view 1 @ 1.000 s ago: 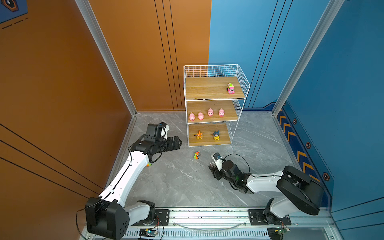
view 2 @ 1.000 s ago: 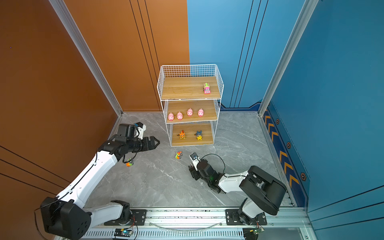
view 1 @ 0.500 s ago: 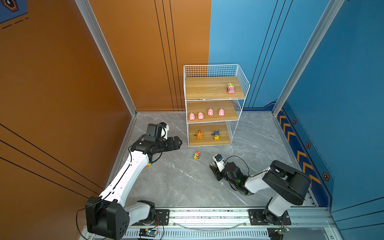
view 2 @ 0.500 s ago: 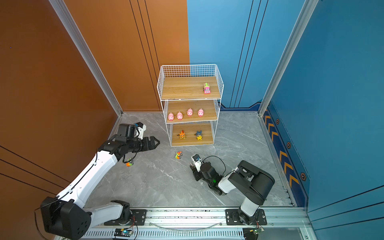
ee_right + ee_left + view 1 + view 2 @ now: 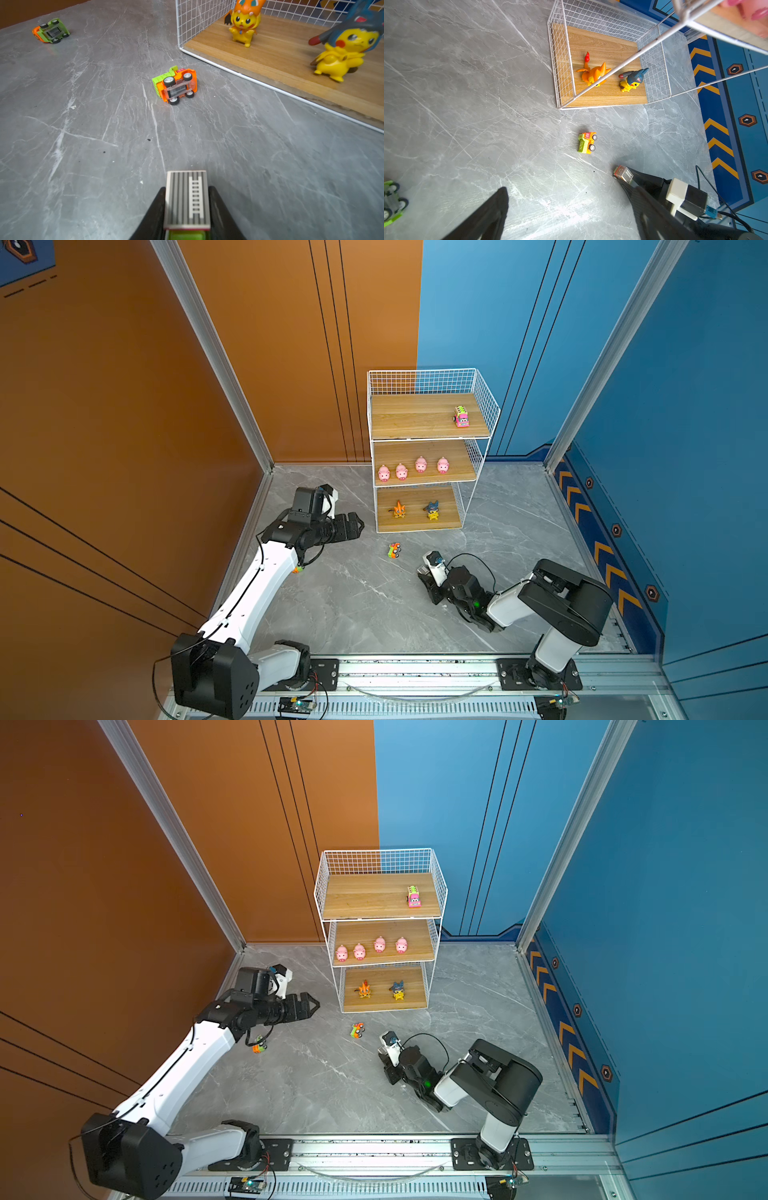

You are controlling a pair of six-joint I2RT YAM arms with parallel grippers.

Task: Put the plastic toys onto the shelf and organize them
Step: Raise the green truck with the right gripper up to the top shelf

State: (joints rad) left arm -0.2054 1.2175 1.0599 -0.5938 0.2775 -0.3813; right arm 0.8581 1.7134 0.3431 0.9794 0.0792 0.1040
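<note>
1. Shelved already: four pigs [image 5: 420,464] in a row on the middle board of the shelf [image 5: 415,416], pink car [image 5: 461,418] on the top board.
2. Left on the worktop [image 5: 357,605]: orange car [image 5: 394,550] tipped on its side just before the shelf, green car [image 5: 51,31] overturned near the left arm [image 5: 266,576].
3. Clamped narrow between the right gripper's [image 5: 187,193] fingers [image 5: 217,209]: striped-roof car [image 5: 187,199], low by the worktop, not yet at the shelf.
4. Left gripper [image 5: 360,526]: fingers wide, empty, apart from the shelf.
5. Versus a second ago: right arm [image 5: 565,605] with elbow raised and drawn inward; left arm and loose cars unmoved.
</note>
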